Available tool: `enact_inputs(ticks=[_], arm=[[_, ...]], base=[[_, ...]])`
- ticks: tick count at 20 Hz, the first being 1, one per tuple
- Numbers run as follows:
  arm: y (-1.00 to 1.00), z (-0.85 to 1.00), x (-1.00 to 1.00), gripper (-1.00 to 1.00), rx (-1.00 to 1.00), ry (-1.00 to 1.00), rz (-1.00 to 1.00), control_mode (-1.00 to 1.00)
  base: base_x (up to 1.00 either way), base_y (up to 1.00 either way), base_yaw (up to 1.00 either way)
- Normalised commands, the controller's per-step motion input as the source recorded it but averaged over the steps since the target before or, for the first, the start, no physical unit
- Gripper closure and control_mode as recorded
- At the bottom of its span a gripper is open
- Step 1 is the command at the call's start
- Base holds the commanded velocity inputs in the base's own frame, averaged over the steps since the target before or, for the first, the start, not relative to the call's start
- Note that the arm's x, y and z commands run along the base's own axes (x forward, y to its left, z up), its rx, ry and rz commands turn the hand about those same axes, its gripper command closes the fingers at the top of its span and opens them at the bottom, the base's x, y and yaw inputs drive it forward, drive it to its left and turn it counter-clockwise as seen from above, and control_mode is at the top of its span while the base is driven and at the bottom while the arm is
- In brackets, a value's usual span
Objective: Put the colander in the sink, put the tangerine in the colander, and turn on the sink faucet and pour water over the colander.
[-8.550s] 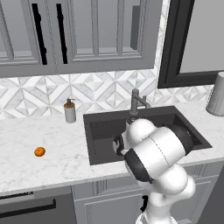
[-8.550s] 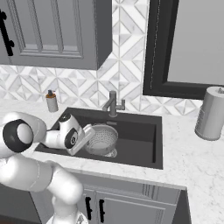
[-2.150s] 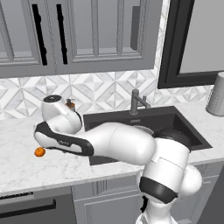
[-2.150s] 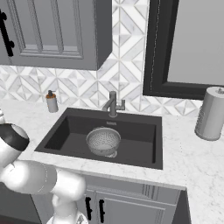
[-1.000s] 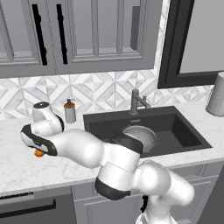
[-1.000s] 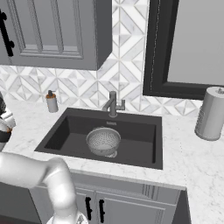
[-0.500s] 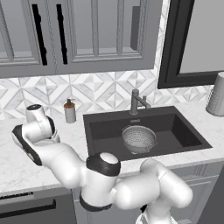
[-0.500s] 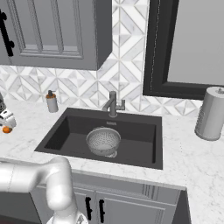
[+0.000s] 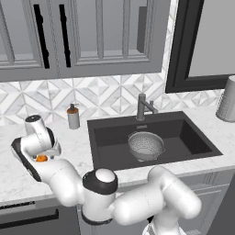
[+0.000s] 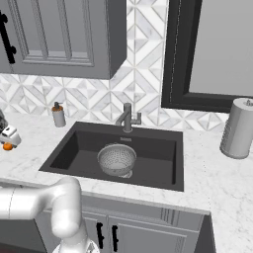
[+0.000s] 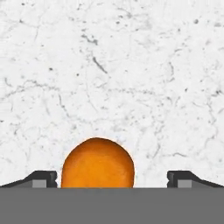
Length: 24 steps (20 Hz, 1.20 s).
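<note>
**kitchenbot_fan:** Where's it at? The colander [image 9: 146, 145] is sitting in the sink [image 9: 193, 137], roughly mid-basin just in front of the faucet [image 9: 142, 107], so I'd say the fruit is the step in hand.

**marble_mike:** Yep. The claw [image 11: 112, 177] hangs right over the tangerine [image 11: 98, 162], which sits on the surface [image 11: 131, 65] well left of the sink, towards the front edge. Jaws are spread as wide as they go, nothing held. From the hand camera the fruit is between the two tips but off-centre, nearer one finger than the other.

**kitchenbot_fan:** So just close?

**marble_mike:** I'd nudge sideways first so it sits in the middle, then go down until the pads are level with the widest part of the fruit. It's round and will probably roll if one finger hits first. Close gently, lift straight up before swinging across.

**kitchenbot_fan:** Anything in the way on the trip over?

**marble_mike:** The soap dispenser [image 9: 73, 117] stands at the back of the surface, near the sink's left back corner, so keep the path in front of it. Surface is white marble with grey veining, the wall behind has patterned tile, grey cabinets [image 9: 92, 36] above, a dark-framed window [image 10: 217, 49] past the faucet, and a paper towel roll [image 10: 238, 128] on the right end of the surface.
</note>
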Motion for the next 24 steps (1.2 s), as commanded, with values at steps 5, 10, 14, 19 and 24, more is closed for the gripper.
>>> enact_inputs(ticks=[5,10,14,19,24], arm=[[0.22,-0.24,0.11,-1.0,0.0,-0.09,0.13,-1.0],[0.05,-0.41,0.06,-1.0,0.0,-0.01,0.12,-1.0],[0.04,-0.63,0.11,-1.0,0.0,0.0,0.1,-1.0],[0.1,-0.69,0.07,1.0,-0.01,0.0,0.08,-1.0],[-0.04,-0.63,-0.06,1.0,0.0,-0.01,0.0,-1.0]], base=[[0.0,0.0,0.0],[0.0,0.0,0.0],[0.0,0.0,0.0],[0.0,0.0,0.0],[0.0,0.0,0.0]])
